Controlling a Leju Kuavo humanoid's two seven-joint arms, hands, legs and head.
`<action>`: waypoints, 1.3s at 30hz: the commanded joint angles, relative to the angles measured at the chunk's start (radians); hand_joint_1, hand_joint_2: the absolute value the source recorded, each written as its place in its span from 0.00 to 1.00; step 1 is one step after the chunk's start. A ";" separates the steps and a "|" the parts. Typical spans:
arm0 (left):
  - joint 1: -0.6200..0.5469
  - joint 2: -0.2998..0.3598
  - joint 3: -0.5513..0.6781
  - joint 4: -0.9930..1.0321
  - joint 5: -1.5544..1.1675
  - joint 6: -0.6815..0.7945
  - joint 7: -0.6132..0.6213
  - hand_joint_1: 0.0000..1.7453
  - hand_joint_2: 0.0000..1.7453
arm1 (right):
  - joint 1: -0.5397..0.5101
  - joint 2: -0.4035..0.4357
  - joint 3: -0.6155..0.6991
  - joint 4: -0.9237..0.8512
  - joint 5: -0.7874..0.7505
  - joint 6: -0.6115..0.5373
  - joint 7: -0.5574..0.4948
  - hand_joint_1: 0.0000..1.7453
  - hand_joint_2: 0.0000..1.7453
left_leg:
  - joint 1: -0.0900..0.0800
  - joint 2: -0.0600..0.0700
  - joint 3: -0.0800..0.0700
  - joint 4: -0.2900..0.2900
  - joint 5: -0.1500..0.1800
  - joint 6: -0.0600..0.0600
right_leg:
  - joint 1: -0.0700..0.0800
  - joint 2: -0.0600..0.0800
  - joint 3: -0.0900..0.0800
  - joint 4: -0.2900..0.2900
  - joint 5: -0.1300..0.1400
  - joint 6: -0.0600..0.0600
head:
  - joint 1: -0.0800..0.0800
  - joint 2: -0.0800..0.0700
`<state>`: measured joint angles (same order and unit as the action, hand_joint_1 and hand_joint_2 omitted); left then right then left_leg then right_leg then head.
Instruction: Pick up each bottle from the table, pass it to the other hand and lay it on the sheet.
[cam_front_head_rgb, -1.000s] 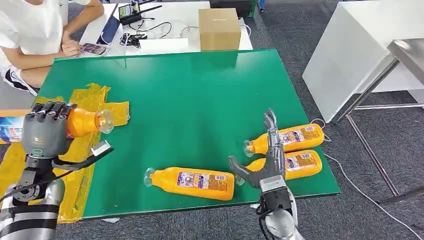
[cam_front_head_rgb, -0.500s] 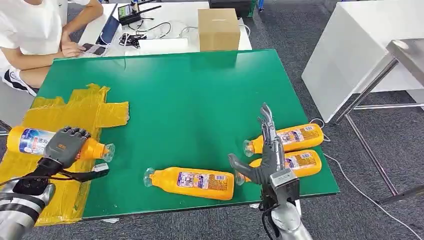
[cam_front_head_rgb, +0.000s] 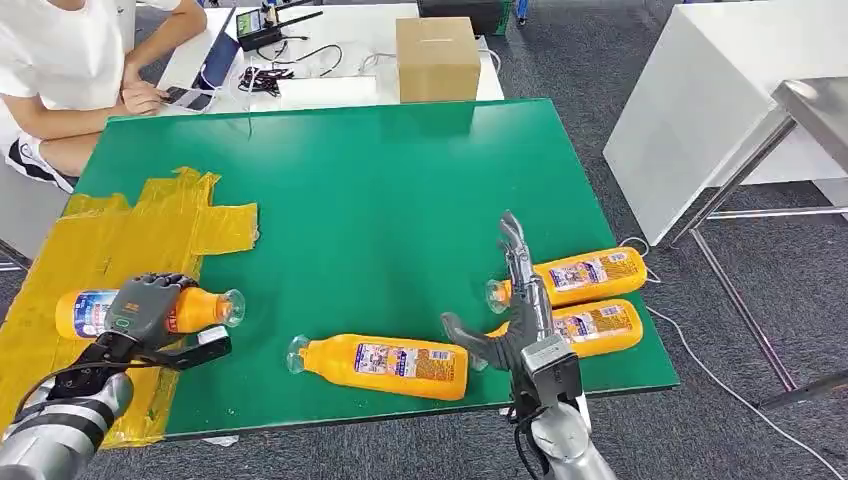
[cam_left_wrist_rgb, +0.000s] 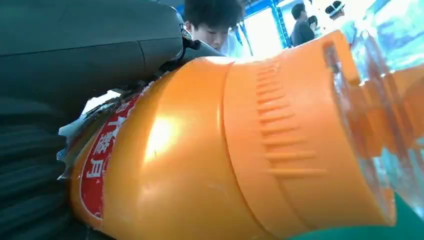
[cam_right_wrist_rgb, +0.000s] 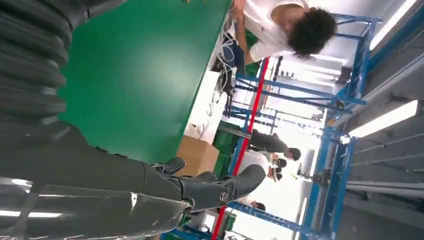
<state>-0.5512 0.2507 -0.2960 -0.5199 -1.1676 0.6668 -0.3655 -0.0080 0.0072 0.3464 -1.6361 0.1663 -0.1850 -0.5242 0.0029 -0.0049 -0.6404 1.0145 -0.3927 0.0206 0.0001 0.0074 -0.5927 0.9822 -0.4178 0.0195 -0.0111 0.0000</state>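
Observation:
My left hand (cam_front_head_rgb: 148, 310) grips an orange bottle (cam_front_head_rgb: 95, 311) low over the yellow sheet (cam_front_head_rgb: 110, 262) at the table's front left, the bottle lying flat with its clear cap (cam_front_head_rgb: 232, 306) toward the middle. Up close the same bottle (cam_left_wrist_rgb: 240, 150) lies against my left hand (cam_left_wrist_rgb: 65, 65). My right hand (cam_front_head_rgb: 517, 310) is open, fingers straight, above the front right of the table. One orange bottle (cam_front_head_rgb: 385, 365) lies near the front edge beside its thumb. Two more bottles (cam_front_head_rgb: 585, 275) (cam_front_head_rgb: 595, 326) lie just right of that hand.
A green table (cam_front_head_rgb: 380, 200) carries everything. A cardboard box (cam_front_head_rgb: 437, 57) stands at its far edge. A person (cam_front_head_rgb: 75, 70) sits at the far left with a phone. A white table with cables stands behind, and a white cabinet (cam_front_head_rgb: 720, 90) at the right.
My left hand has lowered the bottle down toward the sheet. My right hand has drifted slightly left, still open.

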 joint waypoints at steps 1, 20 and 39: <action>-0.028 -0.093 0.114 0.061 0.129 -0.031 -0.095 0.35 1.00 | -0.050 -0.007 0.041 0.103 0.001 0.013 0.014 0.00 1.00 | 0.000 -0.001 0.005 -0.001 -0.002 -0.001 | 0.000 -0.002 0.006 -0.001 -0.002 0.000 | 0.000 0.000; -0.022 -0.072 0.000 0.124 -0.028 -0.066 0.074 0.00 1.00 | -0.080 -0.010 0.065 0.138 0.037 0.025 0.042 0.00 1.00 | 0.000 0.000 0.005 -0.001 -0.002 -0.001 | 0.001 0.000 0.006 -0.001 -0.001 0.000 | 0.000 0.000; 0.044 -0.158 0.118 -0.109 0.049 0.031 -0.017 0.00 1.00 | -0.082 -0.044 0.118 0.176 0.170 0.014 0.096 0.00 1.00 | 0.000 -0.004 0.007 -0.001 -0.001 0.000 | 0.001 -0.004 0.009 -0.002 -0.002 0.001 | 0.000 0.000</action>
<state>-0.5464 0.1709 -0.2770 -0.4788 -1.1738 0.6859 -0.3201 -0.0590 0.0030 0.4048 -1.5392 0.2746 -0.1534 -0.4437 0.0030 -0.0073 -0.6382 1.0144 -0.3921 0.0208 0.0002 0.0065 -0.5896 0.9822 -0.4177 0.0195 -0.0114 0.0000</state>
